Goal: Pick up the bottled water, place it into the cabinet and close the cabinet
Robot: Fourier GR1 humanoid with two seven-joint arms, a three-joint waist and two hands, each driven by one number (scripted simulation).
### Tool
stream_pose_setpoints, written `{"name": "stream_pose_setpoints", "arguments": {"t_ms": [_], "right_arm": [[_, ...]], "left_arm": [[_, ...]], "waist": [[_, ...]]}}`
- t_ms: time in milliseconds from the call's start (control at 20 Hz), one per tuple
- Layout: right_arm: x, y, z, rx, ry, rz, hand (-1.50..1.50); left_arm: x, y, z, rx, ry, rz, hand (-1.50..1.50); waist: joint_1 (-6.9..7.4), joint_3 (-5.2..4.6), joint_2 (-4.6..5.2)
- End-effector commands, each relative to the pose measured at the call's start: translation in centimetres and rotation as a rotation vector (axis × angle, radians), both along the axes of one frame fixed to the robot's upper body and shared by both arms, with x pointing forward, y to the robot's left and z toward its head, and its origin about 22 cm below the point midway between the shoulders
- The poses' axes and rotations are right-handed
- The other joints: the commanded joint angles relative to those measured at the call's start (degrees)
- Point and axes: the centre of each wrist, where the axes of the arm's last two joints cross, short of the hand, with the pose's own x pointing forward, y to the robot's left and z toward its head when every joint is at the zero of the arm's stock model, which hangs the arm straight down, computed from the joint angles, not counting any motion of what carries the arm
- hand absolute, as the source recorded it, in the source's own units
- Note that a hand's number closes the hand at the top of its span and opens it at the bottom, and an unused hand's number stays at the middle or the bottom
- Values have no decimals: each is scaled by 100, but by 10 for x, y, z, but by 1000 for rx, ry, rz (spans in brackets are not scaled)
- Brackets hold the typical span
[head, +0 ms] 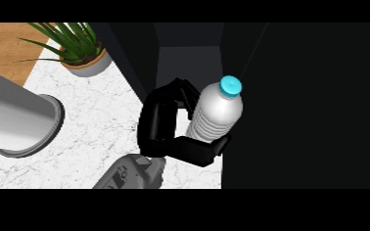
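Held upright in the robot hand (168,127): a bottled water (215,115) with a clear ribbed body and a bright blue cap, the cap tipped slightly toward the cabinet (289,103). Black fingers curled round the bottle's far side, thumb wrapped under its base, so the lower end partly hidden. Which arm this was could not be told for certain from the single grey forearm (133,173) rising from the lower edge; taken here as the right, the other hand out of sight.

Bottle positioned right at the cabinet's mouth, against the edge of the dark panel on the cabinet's right, in front of the shadowed opening. Not yet seen resting on any shelf inside; interior too dark to make out.

Left of the cabinet, well apart from the bottle: a potted plant (78,49) with long green leaves in a pale round pot, standing on the white marbled table (94,122). Nearer the lower left of the cabinet, a large grey cylinder (25,120) with a round rim, lying at the table's edge. Wooden surface (18,44) beyond the plant. Between hand and opening, only the cabinet's left wall close beside the fingers.
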Motion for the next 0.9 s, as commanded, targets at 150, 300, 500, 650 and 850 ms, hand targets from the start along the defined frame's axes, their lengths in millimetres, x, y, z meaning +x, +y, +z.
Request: {"name": "stream_pose_setpoints", "arguments": {"t_ms": [150,300,500,650,850], "right_arm": [[-1,9,26,16,-47,13,-150],[1,-5,23,3,-71,-2,-150],[-4,3,19,28,-71,-2,-150],[0,-4,23,19,-61,-12,-150],[3,1,24,31,-74,15,-150]], "left_arm": [[26,-36,42,25,-15,81,150],[34,-34,27,68,-12,131,150],[64,-25,43,103,21,158,150],[74,-37,40,140,7,150,150],[92,-28,16,183,24,190,150]], "waist": [[-79,-2,8],[-42,-1,11],[-41,0,0],[-40,-2,22],[-91,-4,36]]}}
